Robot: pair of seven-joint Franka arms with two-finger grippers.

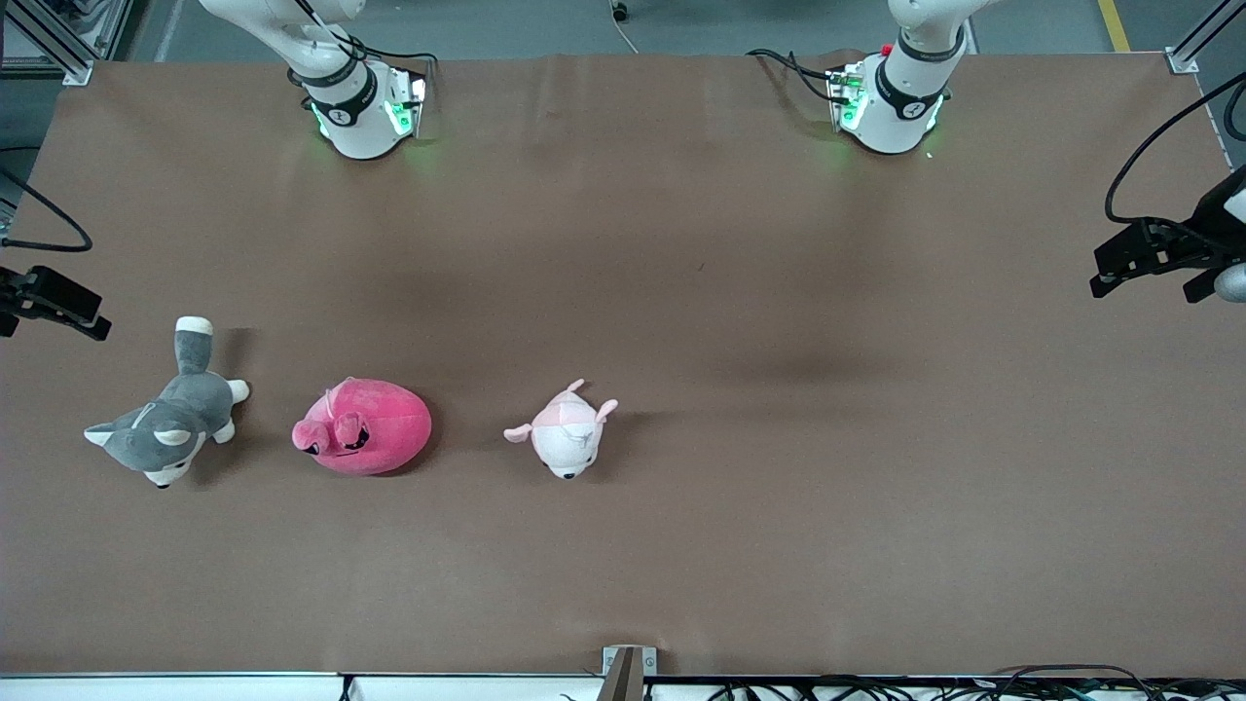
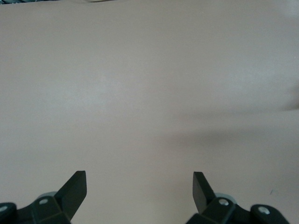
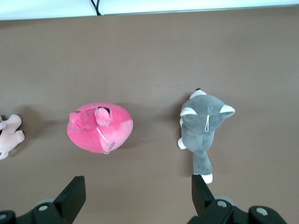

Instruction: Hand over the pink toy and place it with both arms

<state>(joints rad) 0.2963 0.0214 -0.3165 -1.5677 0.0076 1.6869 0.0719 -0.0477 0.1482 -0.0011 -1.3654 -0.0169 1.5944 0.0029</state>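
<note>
I see the round hot-pink plush toy [image 1: 362, 426] lying on the brown desk [image 1: 681, 292] in the lower-left part of the front view, between a grey-and-white plush husky [image 1: 167, 419] toward the right arm's end and a small pale pink-and-white plush animal [image 1: 567, 430] nearer the desk's middle. The three sit in a loose row, apart from one another, none touching.

My right tool [image 1: 54, 304] hangs at the front view's left edge, over the desk's border above the husky. In the right wrist view its fingers [image 3: 72, 198] stand wide apart, released, with the pink toy [image 3: 100, 127] and husky [image 3: 203, 128] below, and only a sliver of the pale plush [image 3: 9, 135].

My left tool [image 1: 1134, 255] hangs at the front view's right edge, well apart from every toy. The left wrist view shows its fingers [image 2: 74, 189] spread and only bare desk [image 2: 149, 93] beneath.

I can read no writing anywhere.
</note>
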